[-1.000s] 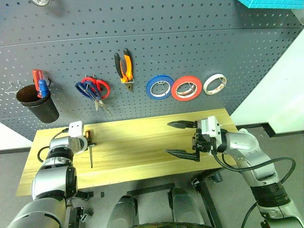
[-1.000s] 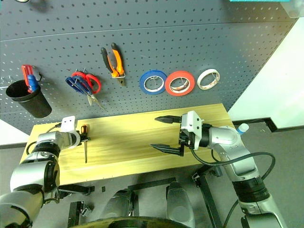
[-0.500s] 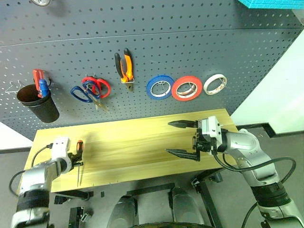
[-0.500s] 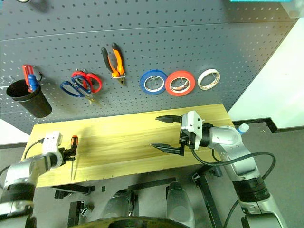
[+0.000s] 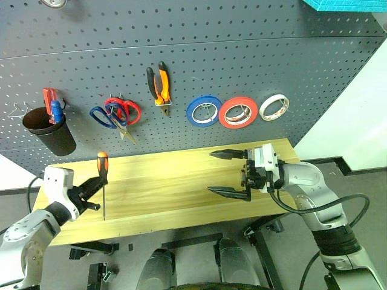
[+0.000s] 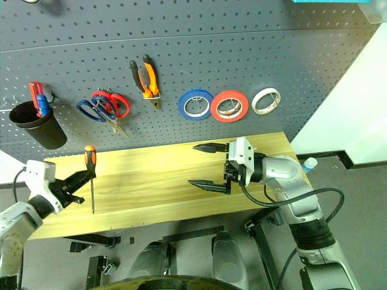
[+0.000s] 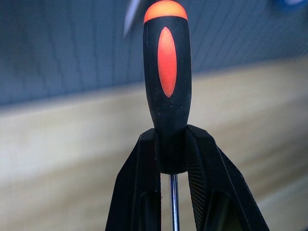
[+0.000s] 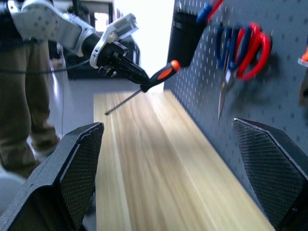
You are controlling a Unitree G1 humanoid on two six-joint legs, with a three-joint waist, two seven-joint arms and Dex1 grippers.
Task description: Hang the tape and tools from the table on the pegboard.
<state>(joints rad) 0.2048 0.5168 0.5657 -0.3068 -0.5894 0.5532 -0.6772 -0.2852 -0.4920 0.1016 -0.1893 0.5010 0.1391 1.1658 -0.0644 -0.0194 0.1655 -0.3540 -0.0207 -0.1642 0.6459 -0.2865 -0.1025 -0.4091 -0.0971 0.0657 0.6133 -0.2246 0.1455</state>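
My left gripper (image 5: 98, 183) is shut on the lower end of the handle of the screwdriver (image 5: 103, 172), which has an orange-and-black handle. It holds the tool aslant, handle up, over the left end of the table (image 5: 175, 181). The left wrist view shows the fingers (image 7: 144, 183) clamping the handle (image 7: 167, 82). My right gripper (image 5: 227, 173) stands open and holds nothing over the table's right part, pointing left. On the pegboard (image 5: 242, 54) hang blue tape (image 5: 190, 112), red tape (image 5: 225, 113), white tape (image 5: 264, 109), the pliers (image 5: 159, 84) and the dark blue-handled scissors (image 5: 101, 115).
Red-handled scissors (image 5: 128, 110) hang beside the blue ones. A black cup (image 5: 51, 136) holding red and blue handles hangs at the board's left. A person's legs (image 8: 19, 96) stand beyond the table's left end. A white wall lies to the right.
My left gripper has lifted the screwdriver off the table, drawn it back and tilted its handle up. The blue-handled scissors swung on their hook. The right gripper has stayed in place.
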